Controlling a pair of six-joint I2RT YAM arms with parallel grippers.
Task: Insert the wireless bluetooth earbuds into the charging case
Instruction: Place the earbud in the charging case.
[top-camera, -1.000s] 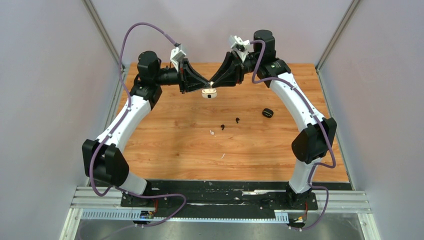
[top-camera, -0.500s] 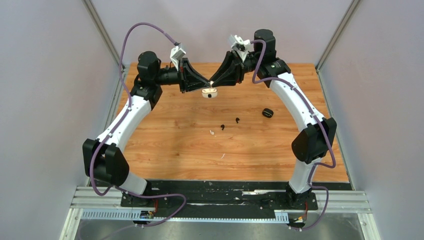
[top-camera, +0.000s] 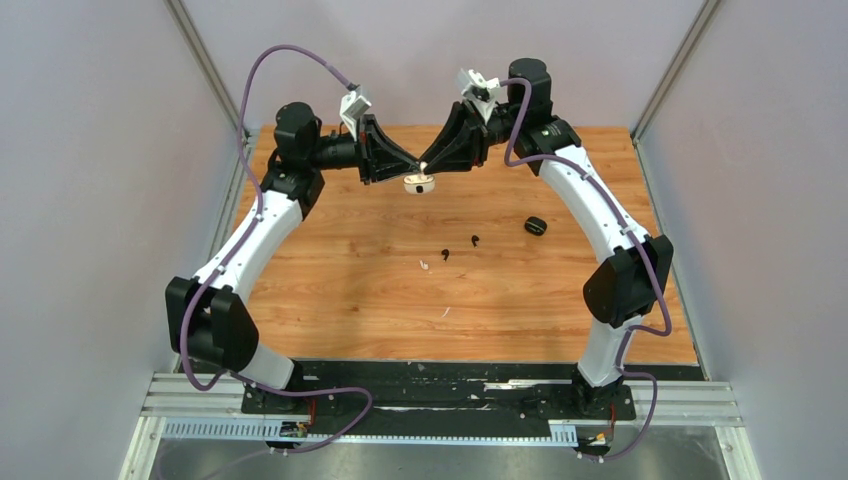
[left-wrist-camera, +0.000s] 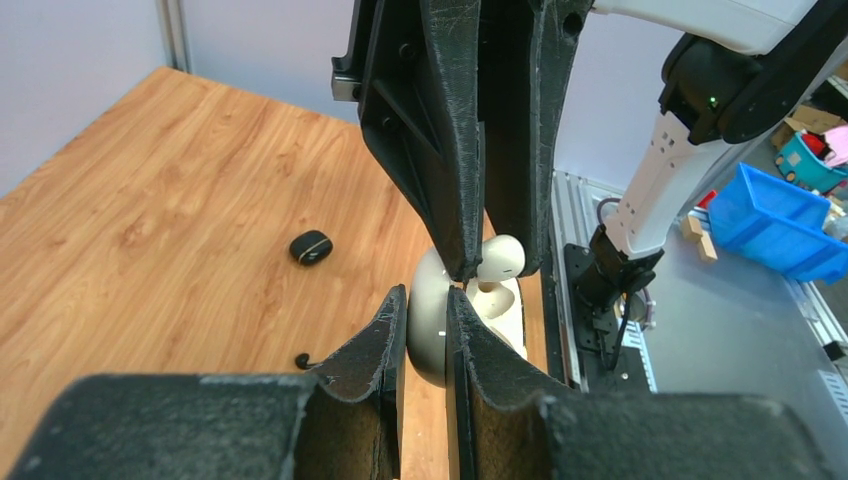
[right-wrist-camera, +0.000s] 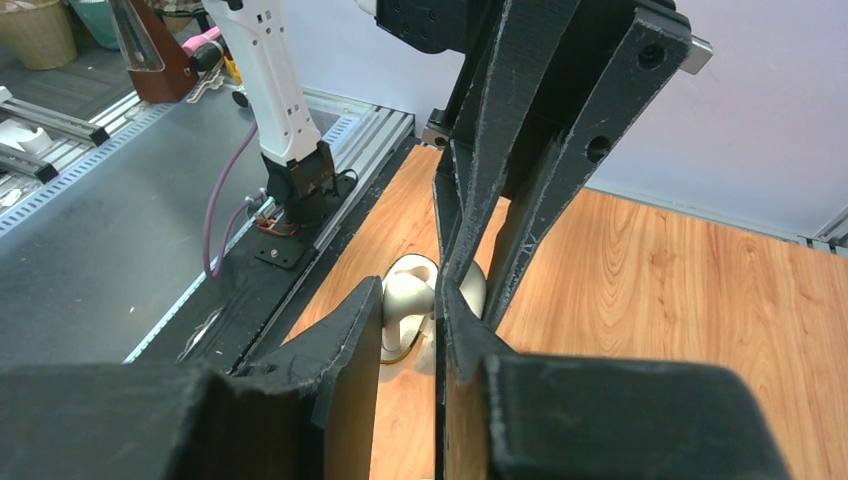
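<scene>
Pale walls enclose the wooden tabletop (top-camera: 330, 290); both my arms meet above its upper centre in the top view.

Finding 1, left claw (left-wrist-camera: 426, 305): pressed together on a wall of the white charging case (top-camera: 419, 185), holding it off the tabletop with the open cavity facing my other arm.

Finding 2, right claw (right-wrist-camera: 408, 300): fingers drawn nearly together. From the left wrist view they appear to pinch a white earbud (left-wrist-camera: 503, 258) at their tips, right at the mouth of the case. Whether the bud is seated I cannot tell.

Finding 3, change: over the last second the arms have barely moved. The case has crept slightly toward the top of the frame, closing on the right claw's tips. I judge this to be the fine seating phase of the first bud rather than a transfer; no release has occurred.

Finding 4, outstanding items, all lower in the top view and well apart from the claws: one black earbud (top-camera: 445, 253), a second black earbud (top-camera: 474, 240), and the other white earbud (top-camera: 424, 266). A closed black case (top-camera: 534, 226) lies to the right, and a pale scrap (top-camera: 445, 312) sits nearer the bottom.

Assessment: three buds are not yet handled, so the task is at an early stage.
</scene>
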